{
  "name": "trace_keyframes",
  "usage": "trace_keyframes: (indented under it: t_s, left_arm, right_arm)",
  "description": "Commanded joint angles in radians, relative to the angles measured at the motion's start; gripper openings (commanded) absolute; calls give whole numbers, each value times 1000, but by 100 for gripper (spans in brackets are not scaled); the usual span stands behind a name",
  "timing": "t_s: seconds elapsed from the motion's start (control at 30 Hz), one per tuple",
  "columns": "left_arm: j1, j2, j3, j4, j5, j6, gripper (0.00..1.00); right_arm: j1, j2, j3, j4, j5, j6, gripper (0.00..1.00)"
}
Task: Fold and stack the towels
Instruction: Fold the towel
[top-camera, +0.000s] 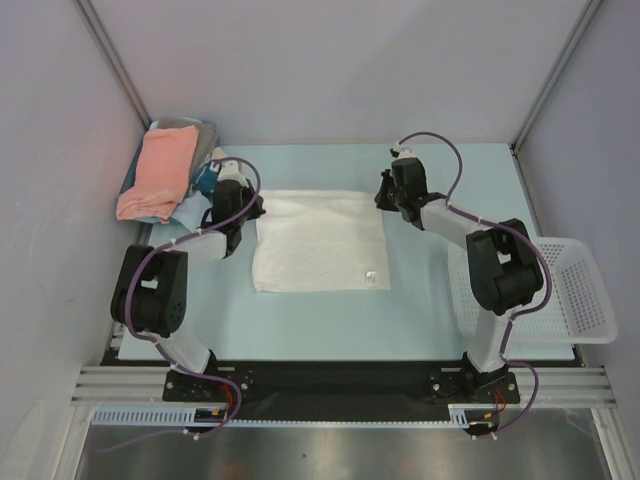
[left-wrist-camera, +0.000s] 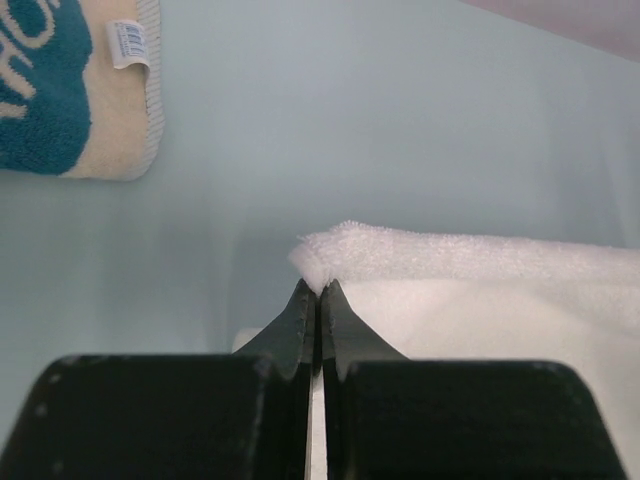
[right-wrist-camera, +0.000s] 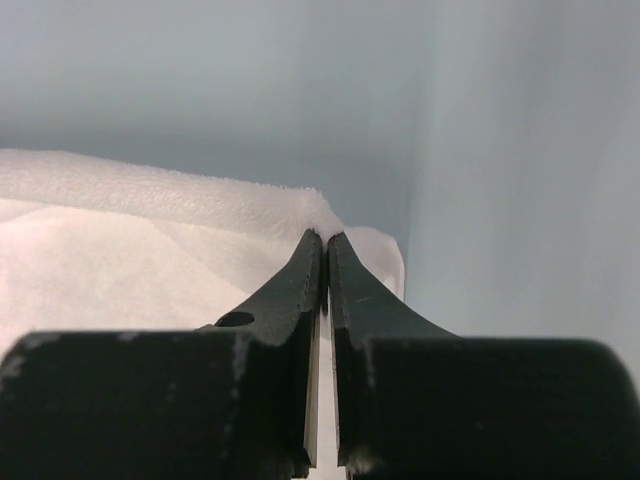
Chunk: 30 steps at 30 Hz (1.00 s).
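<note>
The white towel (top-camera: 320, 243) lies flat in the middle of the table. My left gripper (top-camera: 250, 207) is shut on its far left corner (left-wrist-camera: 330, 252). My right gripper (top-camera: 385, 197) is shut on its far right corner (right-wrist-camera: 325, 215). Both pinched corners are lifted slightly off the table. A salmon-pink towel (top-camera: 158, 172) lies on top of a pile at the far left, with a grey towel (top-camera: 190, 127) and a light blue towel (top-camera: 185, 210) under it.
A small teal bundle with white print (top-camera: 207, 178) lies next to the pile, also in the left wrist view (left-wrist-camera: 60, 90). A white plastic basket (top-camera: 570, 295) stands at the table's right edge. Enclosure walls stand on three sides.
</note>
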Motion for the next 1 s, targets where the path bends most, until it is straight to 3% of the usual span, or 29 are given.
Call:
trace_keyframes:
  t_s: [0.0, 0.3, 0.57, 0.97]
  left_arm:
    - [-12, -79, -31, 2, -86, -36, 0]
    - [-15, -183, -102, -126, -48, -107, 0]
    - [-15, -245, -175, -149, 18, -84, 0]
    - [-13, -297, -217, -216, 1, -49, 0]
  right_arm:
    - [6, -91, -37, -10, 59, 35, 0]
    - [19, -209, -184, -14, 85, 66, 0]
    - [40, -295, -270, -48, 92, 83, 0]
    - [65, -411, -402, -62, 81, 115, 0]
